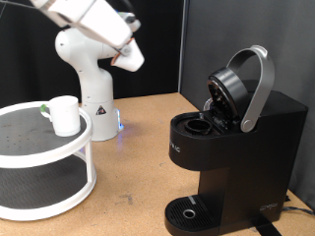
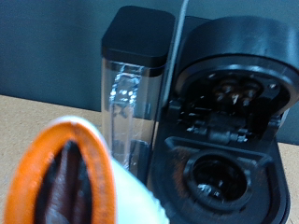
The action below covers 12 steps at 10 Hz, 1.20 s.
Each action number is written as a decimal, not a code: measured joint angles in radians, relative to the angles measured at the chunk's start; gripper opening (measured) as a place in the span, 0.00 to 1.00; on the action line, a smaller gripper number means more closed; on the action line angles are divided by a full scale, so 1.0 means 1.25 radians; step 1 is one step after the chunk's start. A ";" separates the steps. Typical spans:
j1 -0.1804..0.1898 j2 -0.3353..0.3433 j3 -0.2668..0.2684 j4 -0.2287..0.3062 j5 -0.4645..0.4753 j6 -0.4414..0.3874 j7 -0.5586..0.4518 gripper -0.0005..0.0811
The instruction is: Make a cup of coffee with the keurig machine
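Keurig machine [image 1: 231,147] sits at the exterior view's right, lid up, its pod well [image 2: 213,177] empty. Cup [image 1: 65,114] waits on the white tiered stand [image 1: 44,167], well apart. Gripper is barely visible; a blurred orange-rimmed pod [image 2: 67,182] seems pinched near the camera. Loading looks underway; seating it needs alignment over the well.

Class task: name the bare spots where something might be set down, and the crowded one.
Bare tabletop lies between the white tiered stand and the keurig machine. The stand's top tier is bare beside the cup. Crowded: the machine's open brew head.
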 joint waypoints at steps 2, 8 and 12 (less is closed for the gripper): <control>0.015 0.013 0.036 0.010 0.019 0.057 0.025 0.11; 0.053 0.055 0.108 0.045 0.061 0.105 0.086 0.11; 0.052 0.059 0.114 0.031 0.031 0.133 0.088 0.11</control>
